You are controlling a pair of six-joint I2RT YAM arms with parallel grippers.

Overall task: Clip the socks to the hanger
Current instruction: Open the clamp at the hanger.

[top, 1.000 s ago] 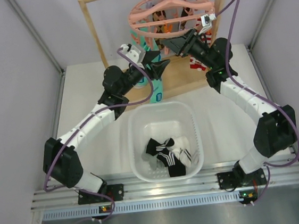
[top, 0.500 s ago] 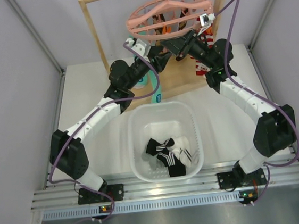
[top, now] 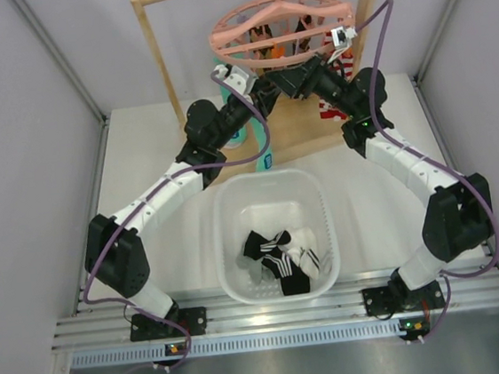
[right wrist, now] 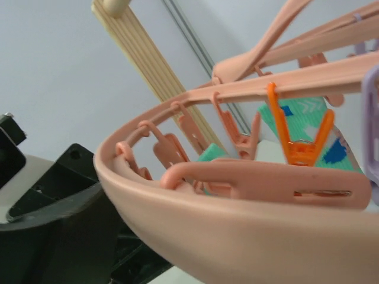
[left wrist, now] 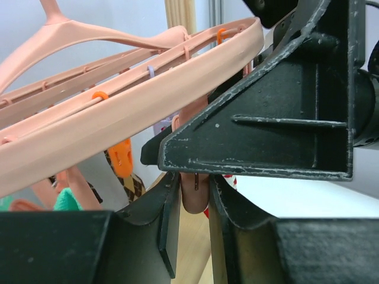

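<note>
White tabletop (top: 140, 163), grey walls (top: 29, 130). Socks (top: 279, 257) in basket (top: 221, 235) at 6 o'clock; hanger (top: 216, 37) in wooden rack (top: 153, 54) at 12. Left end effector (top: 267, 85) seemingly clamps a pink peg (left wrist: 193, 198); right end effector (top: 296, 78) beside it, state unclear.

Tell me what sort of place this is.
Probably a robotics lab test cell staged for laundry: two robot arms bolted to a metal rail, plain panels walling in the table, and a white basket of socks near a pink peg hanger on a wooden rack.
</note>
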